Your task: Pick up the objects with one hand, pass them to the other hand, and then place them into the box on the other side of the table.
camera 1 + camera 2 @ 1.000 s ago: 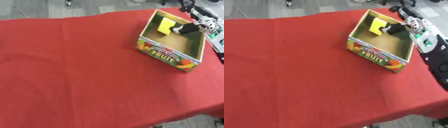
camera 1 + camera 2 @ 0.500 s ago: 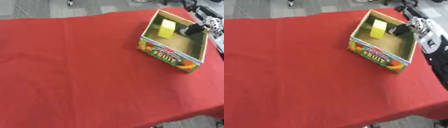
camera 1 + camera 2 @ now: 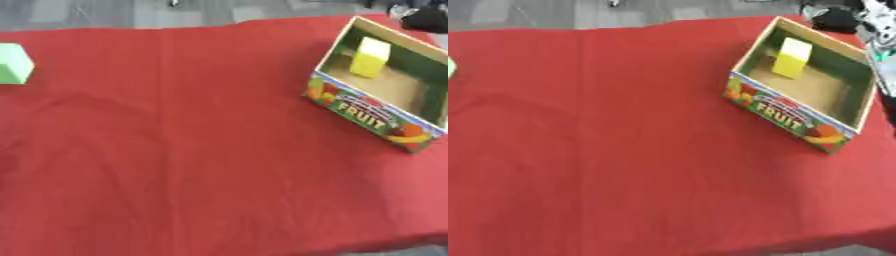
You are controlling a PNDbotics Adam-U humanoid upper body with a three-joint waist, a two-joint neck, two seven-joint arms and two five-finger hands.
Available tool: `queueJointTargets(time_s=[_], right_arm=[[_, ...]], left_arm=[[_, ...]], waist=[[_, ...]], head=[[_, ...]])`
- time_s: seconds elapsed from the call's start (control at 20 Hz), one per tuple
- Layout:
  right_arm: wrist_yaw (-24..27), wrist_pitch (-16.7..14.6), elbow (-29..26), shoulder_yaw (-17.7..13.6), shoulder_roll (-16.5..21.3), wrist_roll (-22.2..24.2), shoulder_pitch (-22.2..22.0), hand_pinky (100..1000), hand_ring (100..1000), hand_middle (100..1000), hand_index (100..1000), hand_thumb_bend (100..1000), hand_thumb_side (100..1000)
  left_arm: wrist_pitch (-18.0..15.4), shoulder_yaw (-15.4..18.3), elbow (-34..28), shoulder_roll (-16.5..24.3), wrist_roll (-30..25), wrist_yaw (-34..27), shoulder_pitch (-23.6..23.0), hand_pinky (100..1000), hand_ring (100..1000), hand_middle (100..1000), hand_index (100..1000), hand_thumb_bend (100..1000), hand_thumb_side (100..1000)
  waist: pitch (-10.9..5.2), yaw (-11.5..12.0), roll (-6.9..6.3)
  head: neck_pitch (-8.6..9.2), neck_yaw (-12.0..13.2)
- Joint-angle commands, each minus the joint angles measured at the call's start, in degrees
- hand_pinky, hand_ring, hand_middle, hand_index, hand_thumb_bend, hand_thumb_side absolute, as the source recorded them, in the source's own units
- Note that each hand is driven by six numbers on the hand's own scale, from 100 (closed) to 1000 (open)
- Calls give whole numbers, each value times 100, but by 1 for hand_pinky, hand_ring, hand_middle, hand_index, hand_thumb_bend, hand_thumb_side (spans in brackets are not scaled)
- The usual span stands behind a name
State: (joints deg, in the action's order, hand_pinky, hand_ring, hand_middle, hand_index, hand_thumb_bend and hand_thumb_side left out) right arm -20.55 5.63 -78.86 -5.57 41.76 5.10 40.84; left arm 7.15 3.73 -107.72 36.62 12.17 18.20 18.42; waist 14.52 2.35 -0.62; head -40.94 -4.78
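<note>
Mostly what I see is the counter (image 3: 201, 150), draped in red cloth and filling nearly the whole frame. Toward the upper right sits the box (image 3: 374, 113), open-topped cardboard with "FRUIT" and fruit pictures on its near wall, turned at an angle. Inside it, against the far left wall, a yellow block (image 3: 369, 57) stands upright. At the upper left edge of the frame a green block (image 3: 12, 63) rests on the cloth, well apart from the box. My right hand (image 3: 835, 18) shows as a dark shape at the top right corner, just beyond the box's far rim; I cannot tell how its fingers stand.
</note>
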Motion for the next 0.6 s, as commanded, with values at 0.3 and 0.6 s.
queueJointTargets(time_s=[0.3,0.6], right_arm=[[804,211,-1376,163,28,-250,-23,822,897,833,903,383,226],[1381,508,-1869,283,138,-330,-75,824,900,836,900,376,229]], left_arm=[[182,57,350,599,-340,-97,280,789,728,682,846,649,482],[350,-144,770,1070,-888,-256,430,798,740,695,850,665,511]], waist=[[-135,21,-28],[-133,31,-47]], head=[[-24,391],[-24,518]])
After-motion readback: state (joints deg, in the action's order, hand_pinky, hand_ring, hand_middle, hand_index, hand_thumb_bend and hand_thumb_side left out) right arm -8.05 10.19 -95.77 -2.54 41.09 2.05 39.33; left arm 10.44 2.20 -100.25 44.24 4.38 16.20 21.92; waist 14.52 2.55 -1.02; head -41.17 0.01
